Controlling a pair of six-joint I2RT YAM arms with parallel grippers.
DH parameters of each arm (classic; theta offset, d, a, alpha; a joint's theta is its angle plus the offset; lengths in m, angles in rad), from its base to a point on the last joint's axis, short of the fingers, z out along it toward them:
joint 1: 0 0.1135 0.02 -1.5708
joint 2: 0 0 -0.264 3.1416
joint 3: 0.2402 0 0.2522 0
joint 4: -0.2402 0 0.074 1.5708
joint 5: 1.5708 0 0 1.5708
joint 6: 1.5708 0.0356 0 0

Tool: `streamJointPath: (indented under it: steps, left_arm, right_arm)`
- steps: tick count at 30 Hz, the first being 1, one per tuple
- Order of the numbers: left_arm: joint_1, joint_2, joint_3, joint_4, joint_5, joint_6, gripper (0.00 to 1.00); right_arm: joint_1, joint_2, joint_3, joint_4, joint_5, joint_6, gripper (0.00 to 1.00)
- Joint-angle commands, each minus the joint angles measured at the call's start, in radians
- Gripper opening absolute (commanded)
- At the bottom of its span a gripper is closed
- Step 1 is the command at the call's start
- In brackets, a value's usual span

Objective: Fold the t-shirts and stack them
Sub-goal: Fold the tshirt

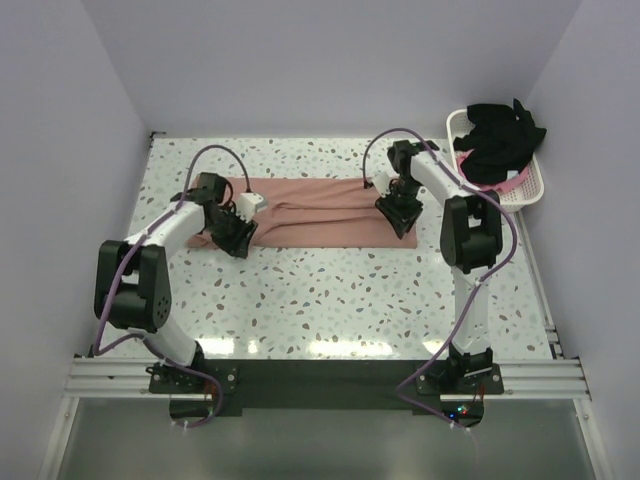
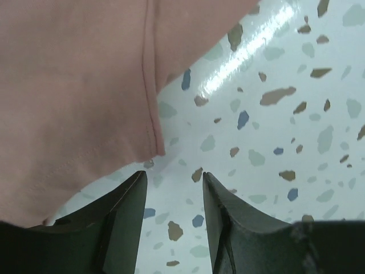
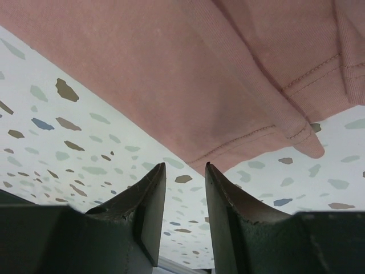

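The dusty salmon-pink t-shirt (image 1: 315,212) is lying folded into a long band across the middle of the table (image 1: 330,300), looking soft, light and floppy, so I'd judge it is going to sag open unless it is pinched at the hemmed end corners through every layer. The left hand (image 1: 236,240) is hovering at its nine o'clock end and the right hand (image 1: 400,220) at its three o'clock end, each with fingers partly apart and gripping nothing. At two o'clock the black t-shirt (image 1: 500,140) and a brighter pink one (image 1: 510,183) are lying heaped in the white basket (image 1: 537,192).
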Motion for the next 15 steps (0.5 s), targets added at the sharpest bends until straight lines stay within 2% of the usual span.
streamJointPath:
  steps: [1,11,15]
  left_arm:
    - [-0.041,-0.003,0.041,0.171,-0.087,-0.097,0.48]
    - [-0.119,0.131,0.125,0.222,-0.152,-0.131,0.44]
    - [-0.133,0.165,0.156,0.243,-0.176,-0.131,0.38]
  right_arm:
    - [-0.002,-0.012,-0.014,0.025,-0.030,0.037,0.37]
    - [-0.001,-0.024,-0.055,0.048,-0.026,0.043,0.37]
    - [-0.001,-0.026,-0.063,0.054,-0.023,0.045,0.37]
